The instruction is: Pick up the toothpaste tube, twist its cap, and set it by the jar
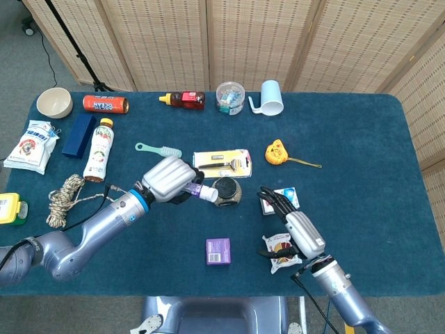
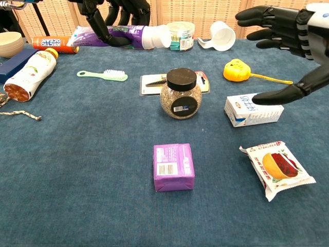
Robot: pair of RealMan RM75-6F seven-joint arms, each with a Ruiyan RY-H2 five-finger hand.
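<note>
My left hand [image 1: 167,179] [image 2: 110,14] grips the purple toothpaste tube [image 2: 115,36] and holds it level above the table, its white cap [image 1: 208,194] [image 2: 156,37] pointing right. The cap hangs just left of the round jar [image 1: 227,191] [image 2: 180,94], which has a black lid and grainy contents. My right hand [image 1: 295,226] [image 2: 285,31] is open with its fingers spread, off to the right above the small white and blue carton [image 2: 253,109], well clear of the cap.
A purple box [image 2: 174,166] lies in front of the jar, a snack packet [image 2: 276,169] at the right. Behind the jar are a razor pack [image 1: 222,162], a green brush [image 2: 104,75], a yellow tape measure [image 2: 236,70], a white mug [image 2: 220,42] and a bottle [image 2: 28,74].
</note>
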